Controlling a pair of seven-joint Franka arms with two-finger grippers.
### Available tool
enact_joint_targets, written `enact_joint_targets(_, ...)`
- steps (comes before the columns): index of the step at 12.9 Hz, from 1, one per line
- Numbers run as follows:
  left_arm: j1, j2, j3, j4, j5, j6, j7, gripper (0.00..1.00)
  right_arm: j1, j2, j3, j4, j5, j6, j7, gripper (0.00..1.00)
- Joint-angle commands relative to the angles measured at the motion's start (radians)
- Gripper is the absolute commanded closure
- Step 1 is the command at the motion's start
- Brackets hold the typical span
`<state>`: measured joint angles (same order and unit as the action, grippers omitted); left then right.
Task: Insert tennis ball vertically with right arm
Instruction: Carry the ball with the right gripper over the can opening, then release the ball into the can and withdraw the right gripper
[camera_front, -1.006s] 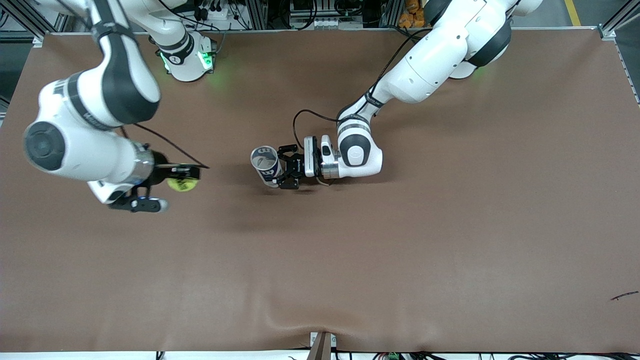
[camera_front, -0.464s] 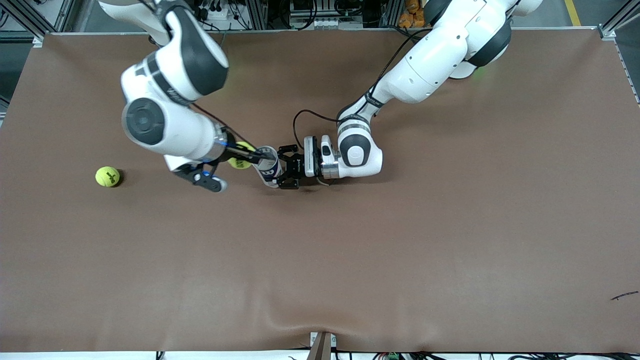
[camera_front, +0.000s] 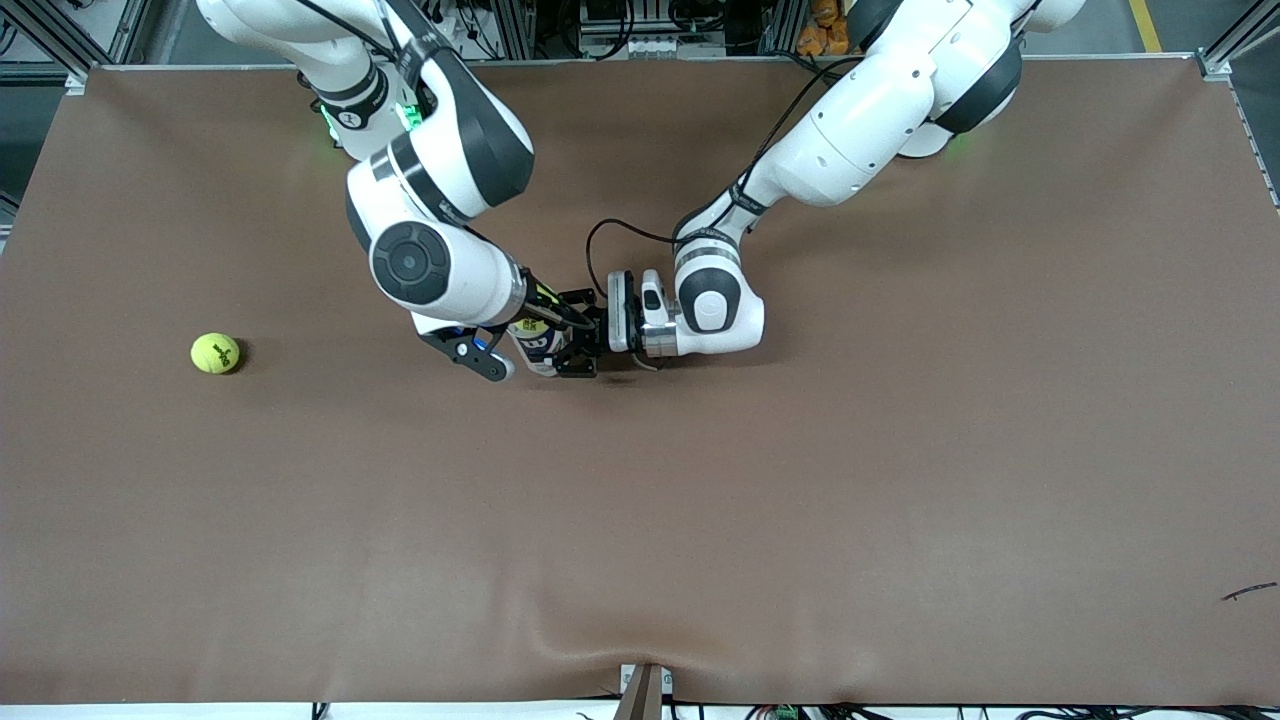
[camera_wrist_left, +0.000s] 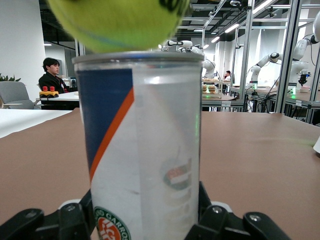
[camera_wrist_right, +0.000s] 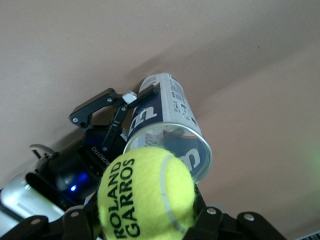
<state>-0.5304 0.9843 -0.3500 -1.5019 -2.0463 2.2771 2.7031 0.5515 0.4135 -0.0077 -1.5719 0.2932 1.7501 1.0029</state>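
A clear tennis-ball can (camera_front: 541, 352) with a blue and orange label stands upright at the table's middle. My left gripper (camera_front: 560, 338) is shut on its lower part; the left wrist view shows the can (camera_wrist_left: 142, 150) between the jaws of the left gripper (camera_wrist_left: 145, 225). My right gripper (camera_front: 535, 318) is shut on a yellow "Roland Garros" tennis ball (camera_wrist_right: 146, 192) and holds it just over the can's open mouth (camera_wrist_right: 172, 145). The ball's underside shows right above the rim in the left wrist view (camera_wrist_left: 120, 20). In the front view the right wrist hides most of the ball and the can's top.
A second yellow tennis ball (camera_front: 215, 353) lies loose on the brown table (camera_front: 800, 500) toward the right arm's end. The left arm's wrist (camera_front: 700, 312) lies low beside the can.
My right arm has swung from its end of the table to over the can, carrying the ball. The second ball came into sight. The left arm and can have not moved.
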Motion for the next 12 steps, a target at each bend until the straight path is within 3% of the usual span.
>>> enact_joint_targets(1, -0.010, 0.011, 0.005, 0.017, -0.009, 0.005, 0.027, 0.25, 0.001, -0.018, -0.011, -0.039, 0.018, -0.001, 0.013, 0.73)
enact_joint_targets(2, -0.010, 0.011, 0.005, 0.017, -0.009, 0.005, 0.027, 0.25, 0.004, -0.018, -0.011, -0.048, 0.018, -0.003, 0.019, 0.70)
enact_joint_targets(3, -0.010, 0.011, 0.005, 0.017, -0.009, 0.005, 0.027, 0.25, 0.002, -0.018, -0.011, -0.053, 0.018, -0.004, 0.026, 0.55)
enact_joint_targets(4, -0.010, 0.011, 0.003, 0.017, -0.011, 0.005, 0.027, 0.25, 0.005, -0.018, -0.011, -0.056, 0.018, -0.004, 0.029, 0.18)
enact_joint_targets(5, -0.010, 0.011, 0.005, 0.017, -0.011, 0.005, 0.027, 0.25, 0.007, -0.018, -0.012, -0.056, 0.018, -0.003, 0.043, 0.00)
enact_joint_targets(9, -0.010, 0.011, 0.003, 0.017, -0.011, 0.007, 0.027, 0.25, -0.022, -0.041, -0.018, -0.031, 0.017, -0.026, 0.051, 0.00)
enact_joint_targets(12, -0.010, 0.013, 0.003, 0.017, -0.011, 0.007, 0.026, 0.25, -0.169, -0.059, -0.020, 0.016, -0.055, -0.109, -0.025, 0.00)
